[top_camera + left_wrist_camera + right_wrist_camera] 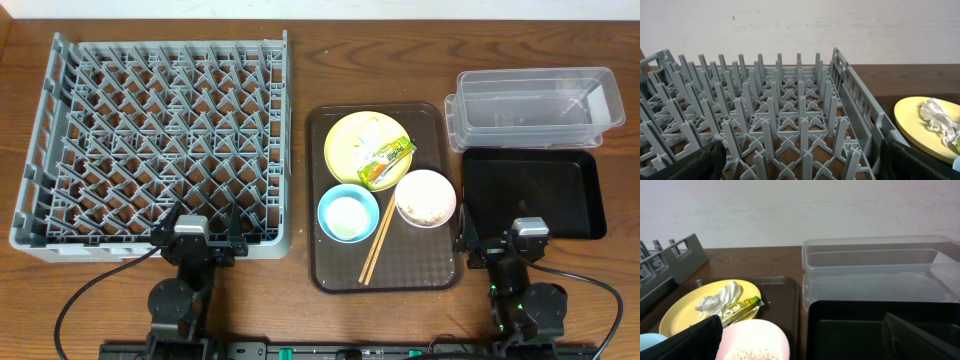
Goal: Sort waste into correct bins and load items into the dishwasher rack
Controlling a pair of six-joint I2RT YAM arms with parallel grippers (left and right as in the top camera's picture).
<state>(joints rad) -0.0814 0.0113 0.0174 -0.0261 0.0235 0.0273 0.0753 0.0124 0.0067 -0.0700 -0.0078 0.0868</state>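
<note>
**Both arms low, jaws wide, nothing held**

Folded low at the near table edge, one on each side of the brown tray (420,265): both arms, wrists level, aimed toward the far wall.

Left of the brown tray: left gripper (200,224), fingers spread wide, tips over the near wall of the dishwasher rack (60,150), gripping nothing. Cannot tell whether touching that wall.

Right of the brown tray: right gripper (801,320), fingers spread just as wide, poised over the near rim of the black tray (530,190), empty.

On the brown tray, far end: yellow plate (345,145), carrying the snack wrapper (385,162) and a crumpled whitish scrap (717,300).

On the brown tray, near left: light blue bowl (348,213), with a paler round shape inside, too unclear to name.

On the brown tray, near right: pinkish-white bowl (425,197), with white rice crumbs (755,354) in its bottom.

Between the two bowls and slanting toward the brown tray's near edge: chopsticks (378,243), lying together.

Just beside the brown tray on its right: the black tray, and behind that, level with the brown tray's far end, the clear tub (535,105).

Just beside the brown tray on its left: the dishwasher rack.

Green, yellow and orange print on the snack wrapper; lettering too small to read.
</note>
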